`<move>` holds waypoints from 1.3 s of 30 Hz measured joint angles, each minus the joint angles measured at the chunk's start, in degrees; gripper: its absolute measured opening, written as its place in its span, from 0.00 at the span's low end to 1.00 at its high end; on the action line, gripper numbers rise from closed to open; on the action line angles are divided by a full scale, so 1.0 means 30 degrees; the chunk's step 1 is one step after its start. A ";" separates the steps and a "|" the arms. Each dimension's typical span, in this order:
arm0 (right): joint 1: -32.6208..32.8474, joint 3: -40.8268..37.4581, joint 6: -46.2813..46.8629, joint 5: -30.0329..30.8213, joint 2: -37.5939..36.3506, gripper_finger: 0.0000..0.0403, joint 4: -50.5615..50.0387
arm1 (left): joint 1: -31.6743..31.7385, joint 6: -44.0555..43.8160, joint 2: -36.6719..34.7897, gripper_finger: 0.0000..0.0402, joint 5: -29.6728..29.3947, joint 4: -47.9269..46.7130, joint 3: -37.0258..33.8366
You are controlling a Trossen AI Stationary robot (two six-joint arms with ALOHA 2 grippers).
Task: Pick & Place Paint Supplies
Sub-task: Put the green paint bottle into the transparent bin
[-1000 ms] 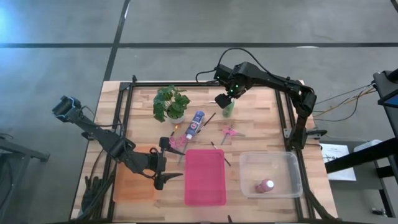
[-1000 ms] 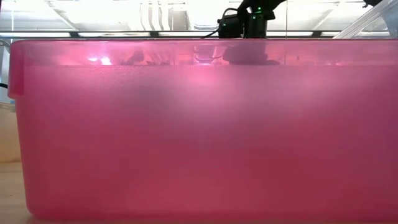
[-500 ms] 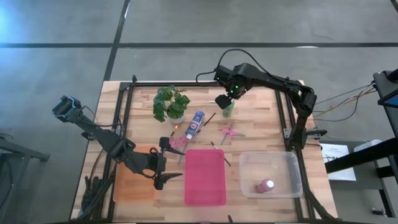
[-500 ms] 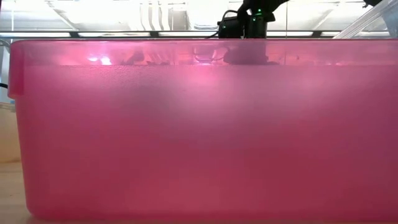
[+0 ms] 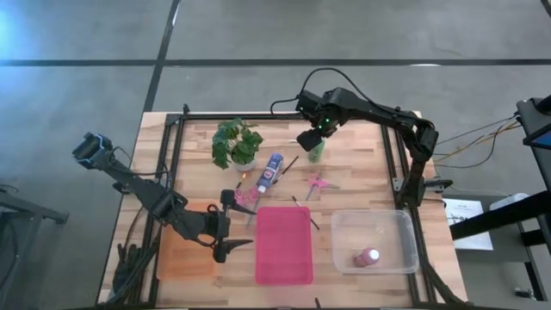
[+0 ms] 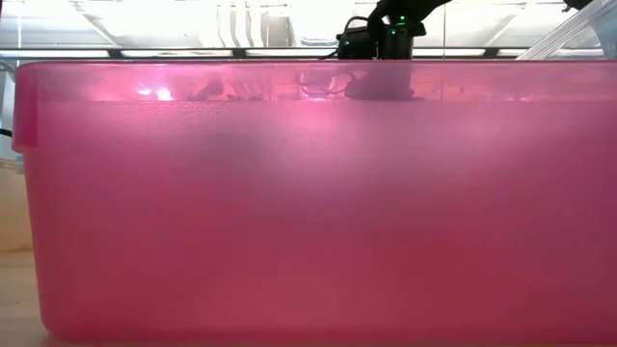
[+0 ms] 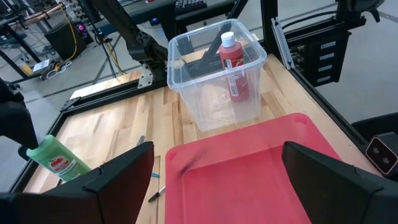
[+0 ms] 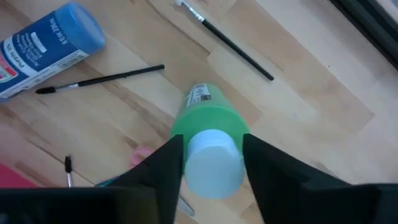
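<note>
done: pink-red bottle (image 5: 368, 257) in clear bin (image 5: 405, 222) | now: right end effector (image 8: 211, 163) fingers against green bottle's (image 8: 208, 118) cap, far bench side | left end effector (image 7: 217, 171) open beside pink tray (image 5: 283, 244) | left: blue-and-white bottle (image 5: 271, 170), brushes, scissors (image 5: 316, 182)

- low view: translucent pink plastic bin wall (image 6: 308, 202) blocks nearly the whole counter
- blue-and-white paint bottle (image 8: 43, 46) cut off at right wrist picture's edge
- pink-handled scissors (image 5: 317, 182) too small for detail
</note>
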 joint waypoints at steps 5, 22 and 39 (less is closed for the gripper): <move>0.0000 0.0007 -0.0247 -0.0024 -0.0015 0.28 -0.0270 | 0.0001 0.0000 0.0000 0.90 0.0002 -0.0044 0.0000; 0.0008 0.0515 -0.0778 -0.0111 -0.1308 0.28 -0.0689 | 0.0000 0.0000 0.0000 0.90 -0.0002 -0.0136 0.0000; 0.3169 0.1530 0.2561 -0.1242 -0.7585 0.28 -0.4418 | 0.0002 0.0272 0.0000 0.90 -0.0005 -0.0148 0.0000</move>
